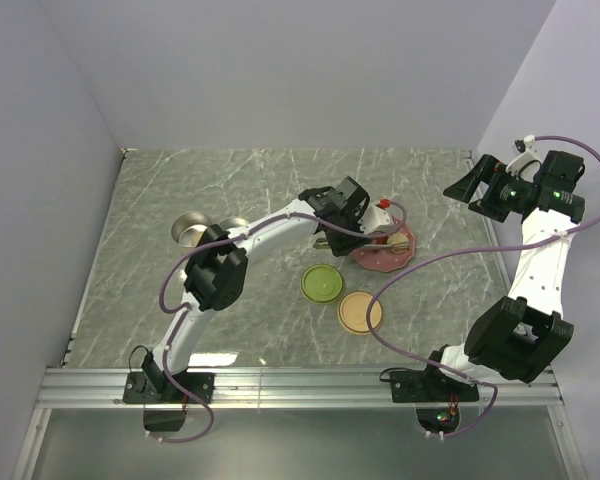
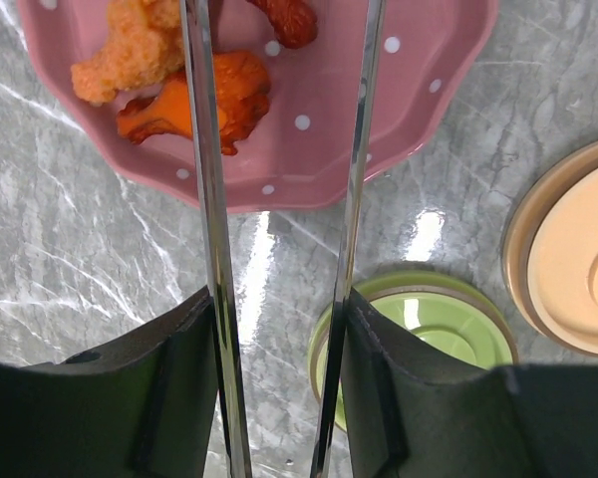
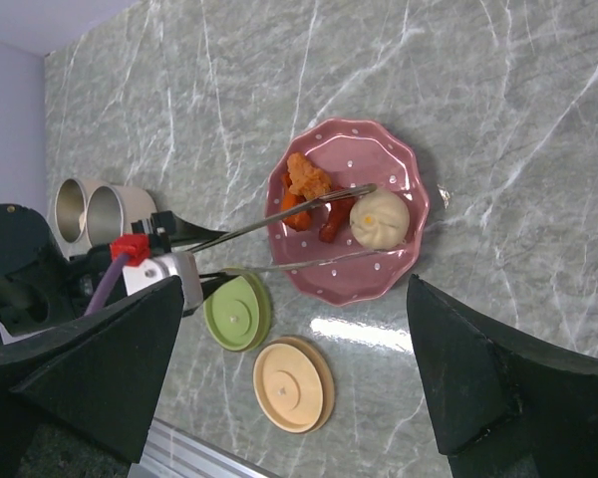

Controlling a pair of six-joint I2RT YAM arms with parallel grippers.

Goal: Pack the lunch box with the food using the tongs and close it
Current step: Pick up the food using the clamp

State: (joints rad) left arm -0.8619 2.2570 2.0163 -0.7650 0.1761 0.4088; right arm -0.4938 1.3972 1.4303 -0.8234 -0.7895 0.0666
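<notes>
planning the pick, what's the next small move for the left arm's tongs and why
Probably squeeze the slim silver metal tongs closed. The left gripper holds both arms in its jaws, spread, and in the right wrist view their tips sit either side of the pale round bun on the pink dotted plate, so closing should pinch it.

Bright, even overhead light: we note white glare patches on the marble table (image 2: pixel 426 231) (repeated in the right wrist view), gleaming streaks along the tongs (image 2: pixel 207 199), soft faint shadows, and a blurred near foreground
</notes>
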